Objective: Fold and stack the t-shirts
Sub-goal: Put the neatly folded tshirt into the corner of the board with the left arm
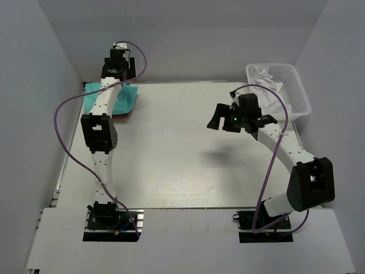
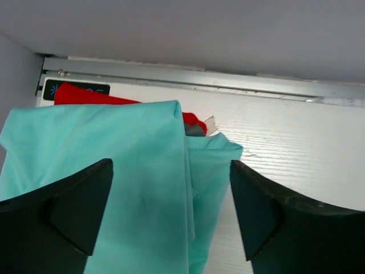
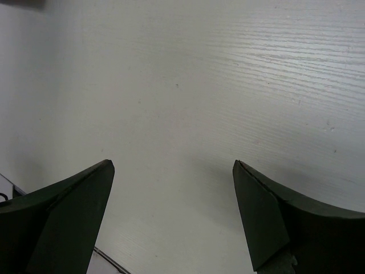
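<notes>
The mint-teal t-shirt [image 1: 108, 98] lies folded at the table's far left, on top of the stack. In the left wrist view the teal shirt [image 2: 114, 182] covers the red shirt [image 2: 85, 96], and a sliver of the dark grey shirt [image 2: 194, 130] shows between them. A red edge [image 1: 122, 114] peeks out under the teal in the top view. My left gripper [image 1: 118, 64] hangs over the stack's far end; its jaws [image 2: 171, 211] are open and hold nothing. My right gripper [image 1: 221, 120] is open and empty above bare table at the right centre, as the right wrist view [image 3: 174, 217] also shows.
A white lattice basket [image 1: 297, 85] stands at the far right corner with white cloth [image 1: 265, 75] in it. A metal rail [image 2: 199, 80] and the back wall lie just beyond the stack. White walls close in the left and right sides.
</notes>
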You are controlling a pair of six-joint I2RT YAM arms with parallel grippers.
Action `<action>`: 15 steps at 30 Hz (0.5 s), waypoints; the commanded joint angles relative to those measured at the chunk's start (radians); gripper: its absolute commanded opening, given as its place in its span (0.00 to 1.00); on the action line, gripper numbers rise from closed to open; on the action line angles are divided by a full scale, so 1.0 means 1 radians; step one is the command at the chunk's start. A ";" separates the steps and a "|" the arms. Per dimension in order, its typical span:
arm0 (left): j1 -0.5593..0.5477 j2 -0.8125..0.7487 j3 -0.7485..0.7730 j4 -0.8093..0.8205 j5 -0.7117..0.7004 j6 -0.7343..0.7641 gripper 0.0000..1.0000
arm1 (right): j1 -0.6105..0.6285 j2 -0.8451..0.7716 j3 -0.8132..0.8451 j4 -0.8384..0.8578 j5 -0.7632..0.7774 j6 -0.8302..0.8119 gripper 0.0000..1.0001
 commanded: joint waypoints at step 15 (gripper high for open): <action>-0.061 0.108 0.031 0.077 -0.295 0.014 0.52 | -0.010 -0.027 -0.009 -0.042 0.069 -0.033 0.90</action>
